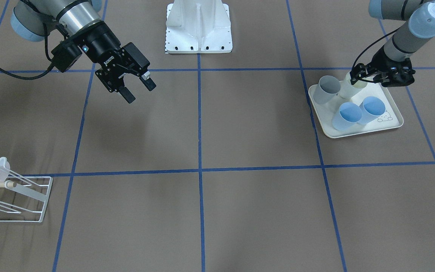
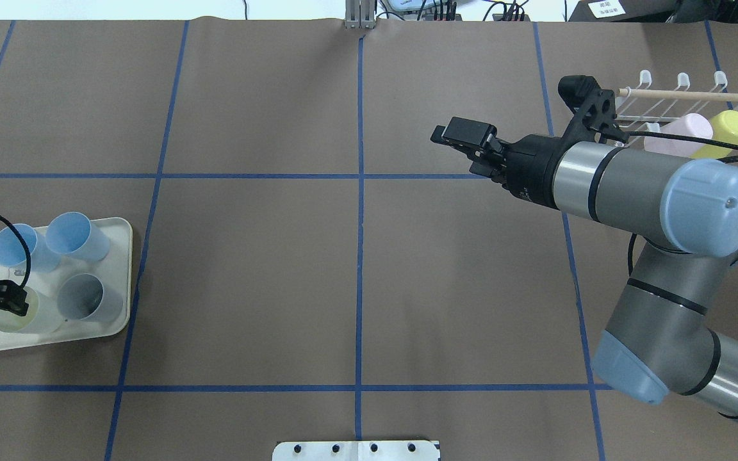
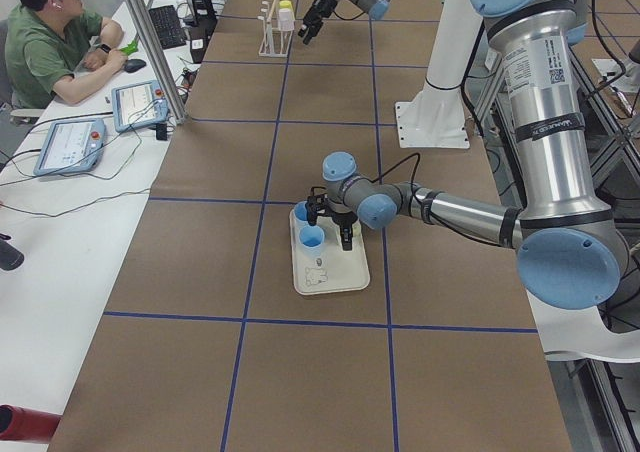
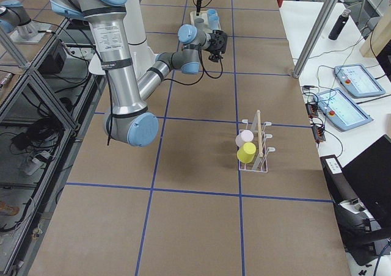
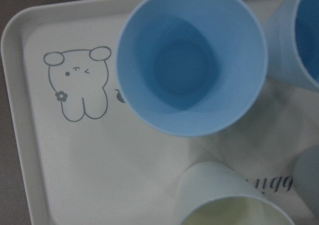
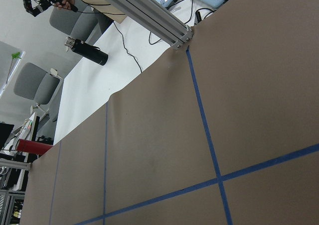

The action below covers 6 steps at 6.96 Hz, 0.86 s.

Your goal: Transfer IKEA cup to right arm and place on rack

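Observation:
Several cups stand on a cream rabbit-print tray (image 1: 357,133): two blue (image 1: 347,116), one grey (image 1: 325,90) and one pale cream-green cup (image 1: 349,88). My left gripper (image 1: 381,75) hangs open right over the pale cup, its fingers at the rim; the cup stands on the tray. The left wrist view shows the pale cup (image 5: 229,200) at the bottom edge and a blue cup (image 5: 192,60). My right gripper (image 1: 139,88) is open and empty, held above the table. The white wire rack (image 2: 689,105) holds a pink cup (image 2: 680,133) and a yellow cup (image 2: 726,131).
The robot's white base plate (image 1: 198,26) stands at mid-table. The rack (image 1: 25,196) sits on the table on my right side. Blue tape lines cross the brown table. An operator (image 3: 55,37) sits at a side desk.

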Tool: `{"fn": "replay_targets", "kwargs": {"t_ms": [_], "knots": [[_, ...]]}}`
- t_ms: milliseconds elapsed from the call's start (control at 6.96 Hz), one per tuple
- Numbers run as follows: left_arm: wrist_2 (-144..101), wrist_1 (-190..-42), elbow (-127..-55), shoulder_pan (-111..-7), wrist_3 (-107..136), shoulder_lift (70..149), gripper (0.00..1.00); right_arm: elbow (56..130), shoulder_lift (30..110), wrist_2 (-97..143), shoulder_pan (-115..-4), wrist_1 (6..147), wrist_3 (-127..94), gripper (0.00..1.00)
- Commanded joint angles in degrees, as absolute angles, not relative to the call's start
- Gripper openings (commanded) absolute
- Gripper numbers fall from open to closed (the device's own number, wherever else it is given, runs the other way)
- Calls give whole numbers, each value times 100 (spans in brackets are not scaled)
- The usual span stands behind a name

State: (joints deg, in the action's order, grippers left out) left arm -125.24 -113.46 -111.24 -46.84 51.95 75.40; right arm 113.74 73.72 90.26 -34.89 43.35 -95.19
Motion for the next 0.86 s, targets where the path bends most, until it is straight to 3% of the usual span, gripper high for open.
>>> {"fn": "replay_targets", "kwargs": {"t_ms": [0, 287, 718], "knots": [[-12533, -11382, -11170, -4711, 5186, 7497, 0, 11382, 7374, 9026, -3489, 4333, -9519, 100], [-13206, -11338, -11249, -4964, 5229, 7418, 0, 11382, 7348, 9026, -3489, 4342, -9519, 100], [-13481, -11286, -11399, -6253, 4601, 7233, 0, 11373, 7339, 9018, -3489, 4342, -9519, 100]]}}
